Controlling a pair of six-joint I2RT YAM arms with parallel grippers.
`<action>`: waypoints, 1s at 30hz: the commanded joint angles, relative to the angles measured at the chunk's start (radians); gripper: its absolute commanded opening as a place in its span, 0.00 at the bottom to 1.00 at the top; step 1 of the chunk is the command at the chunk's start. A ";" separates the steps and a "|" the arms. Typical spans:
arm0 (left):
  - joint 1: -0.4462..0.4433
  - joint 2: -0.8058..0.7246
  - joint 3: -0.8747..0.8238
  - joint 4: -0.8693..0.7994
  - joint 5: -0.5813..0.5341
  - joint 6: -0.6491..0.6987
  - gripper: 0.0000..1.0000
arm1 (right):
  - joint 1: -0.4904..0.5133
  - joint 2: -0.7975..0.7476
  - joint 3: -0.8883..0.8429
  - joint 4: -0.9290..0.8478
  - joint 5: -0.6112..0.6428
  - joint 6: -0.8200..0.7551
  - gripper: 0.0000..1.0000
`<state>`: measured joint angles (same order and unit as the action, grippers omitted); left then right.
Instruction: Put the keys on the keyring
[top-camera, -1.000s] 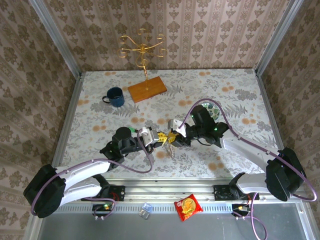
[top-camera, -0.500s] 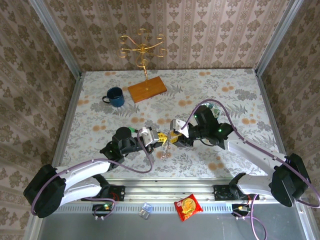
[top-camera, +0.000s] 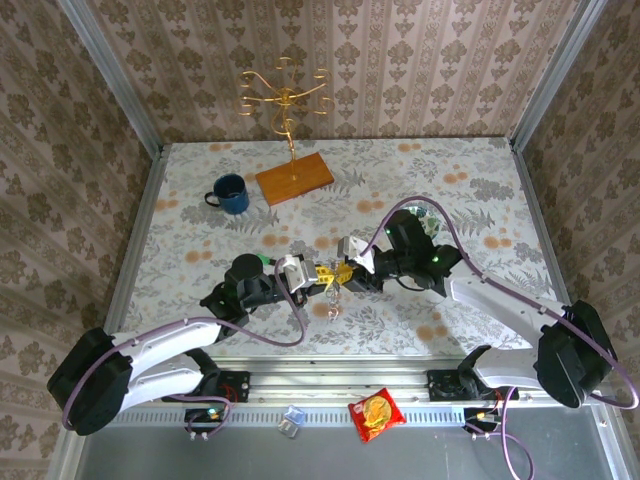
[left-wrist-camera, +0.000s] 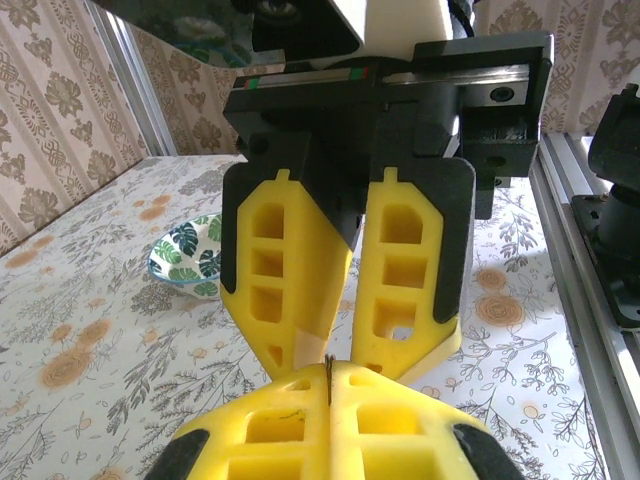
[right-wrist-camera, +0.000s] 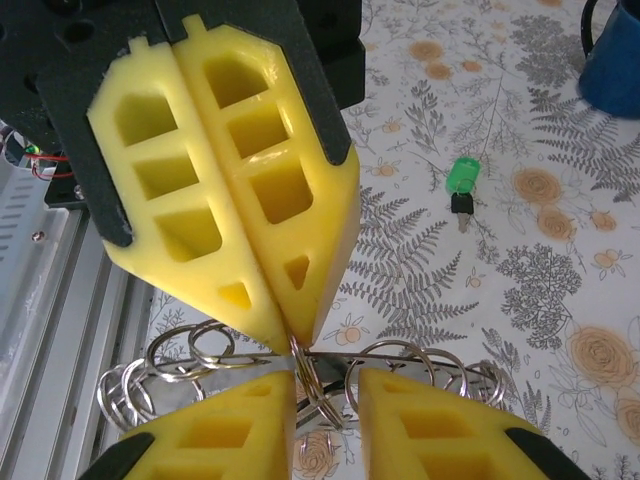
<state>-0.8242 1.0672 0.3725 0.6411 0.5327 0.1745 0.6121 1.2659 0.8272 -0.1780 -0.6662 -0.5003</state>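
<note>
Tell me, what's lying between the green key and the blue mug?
Nothing, just bare flowery tablecloth between the green key and the blue mug. You can see that in the right wrist view.

Floral-patterned table. At the back, left of centre, stand a blue mug and the wooden base of a gold stand. A green-headed key lies nearer, and a leaf-patterned bowl sits right of centre.

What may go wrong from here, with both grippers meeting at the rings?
1. The left gripper pinches the keyring only with its fingertips; a pull from the right gripper, its jaws apart around it, might slip it free.
2. The green key lies unheld on the table; fetching it may disturb the keyring's pose.
</note>
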 joint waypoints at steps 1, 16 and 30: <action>-0.006 0.004 -0.005 0.066 0.030 -0.023 0.00 | 0.002 0.016 0.016 0.043 -0.041 0.022 0.22; -0.005 -0.070 0.001 -0.087 -0.073 0.032 0.43 | 0.011 0.031 0.126 -0.190 0.061 -0.129 0.00; -0.003 -0.024 0.101 -0.237 -0.038 0.120 0.35 | 0.096 0.088 0.300 -0.451 0.237 -0.285 0.00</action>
<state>-0.8238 1.0317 0.4355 0.4320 0.4709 0.2642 0.6903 1.3460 1.0756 -0.5617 -0.4717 -0.7357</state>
